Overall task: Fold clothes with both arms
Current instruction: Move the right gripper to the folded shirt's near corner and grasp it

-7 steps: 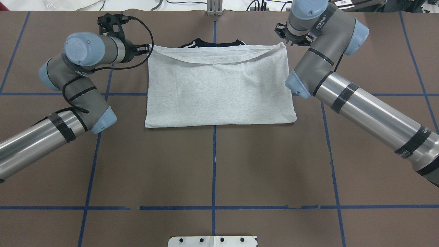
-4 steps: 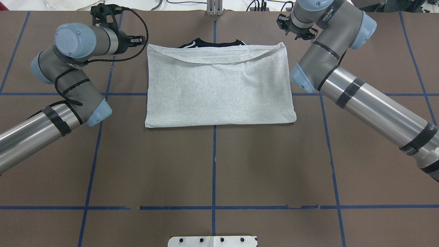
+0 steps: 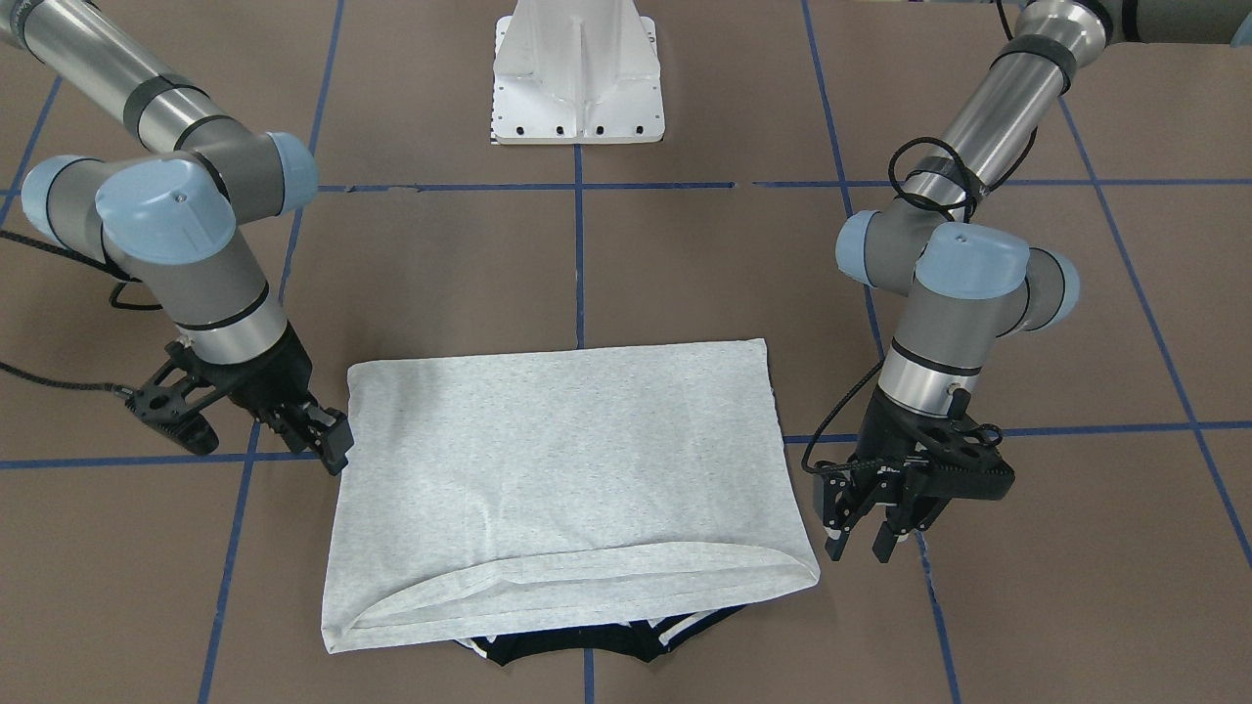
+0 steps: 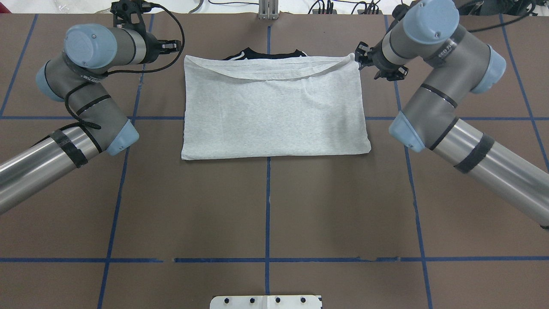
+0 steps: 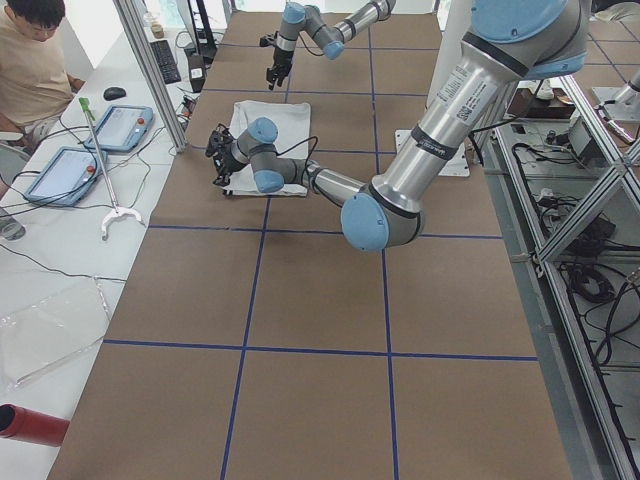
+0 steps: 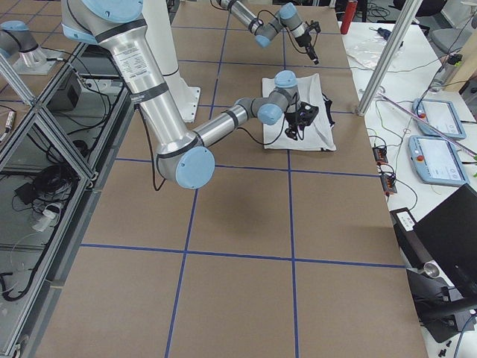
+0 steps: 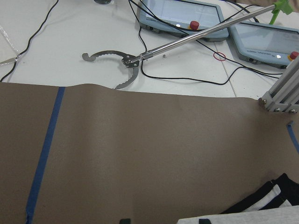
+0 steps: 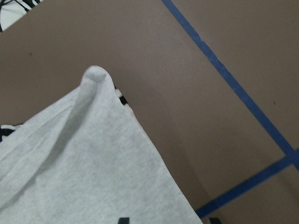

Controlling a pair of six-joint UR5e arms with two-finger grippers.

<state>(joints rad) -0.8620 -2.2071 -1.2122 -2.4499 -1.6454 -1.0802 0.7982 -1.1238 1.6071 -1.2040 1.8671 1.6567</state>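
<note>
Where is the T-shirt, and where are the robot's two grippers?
T-shirt (image 4: 274, 111), overhead exterior view, middle of the folded grey cloth.
left gripper (image 3: 861, 544), exterior front-facing view, between its open fingertips.
right gripper (image 3: 331, 446), exterior front-facing view, between its fingertips, at the shirt's edge.

T-shirt (image 4: 274, 111) 1 | arms (image 4: 25, 167) (image 4: 493, 163) 2 | tools (image 3: 861, 546) (image 3: 328, 440) 2 | tablets (image 7: 180, 16) (image 7: 264, 42) 2 | reacher (image 7: 187, 41) 1 | person (image 5: 30, 70) 1

One camera above and behind my shoulders looking down on the T-shirt (image 4: 274, 111), one facing me from beyond it, two far off at either end of the desk (image 4: 266, 206), my wrist cameras close at its collar-side corners, all six sharing it
</note>
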